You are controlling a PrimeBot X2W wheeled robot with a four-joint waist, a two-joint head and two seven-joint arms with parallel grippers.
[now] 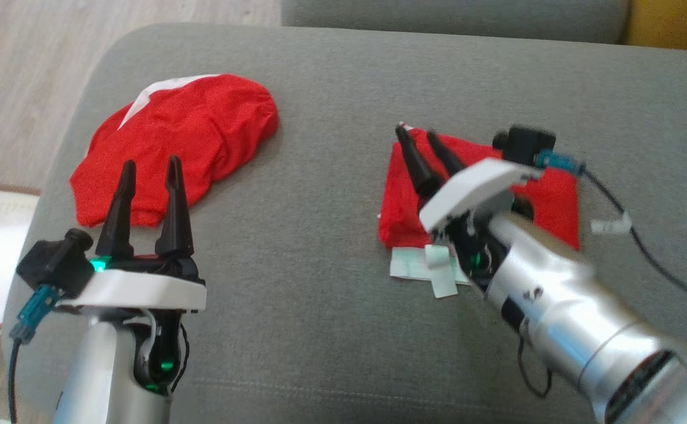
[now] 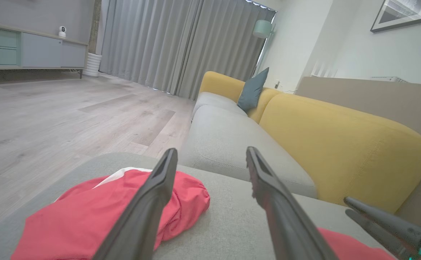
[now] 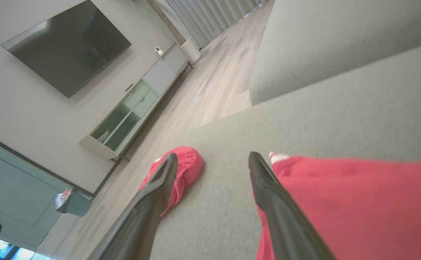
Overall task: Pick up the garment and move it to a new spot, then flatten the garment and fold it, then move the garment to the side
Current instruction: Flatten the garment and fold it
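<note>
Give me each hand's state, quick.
Left hand: open, empty, by the crumpled red garment.
Right hand: open, empty, over the folded red garment.

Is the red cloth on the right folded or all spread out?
Folded: the right red garment lies as a compact, straight-edged rectangle on the grey cushion.

**A Living Room in a Home**

A domestic living room is shown. A sofa [image 2: 340,144] with a yellow back and grey seats is seen, and a blue cushion [image 2: 252,90] is propped against its back. Past the sofa's far end, grey floor-length curtains [image 2: 181,43] are drawn and a floor lamp [image 2: 262,29] is stood. A framed picture [image 2: 398,14] is hung on the wall behind the sofa. Across a wood-plank floor [image 2: 51,115] from the sofa, a television [image 3: 69,47] is mounted above a low sideboard [image 3: 134,104].
</note>
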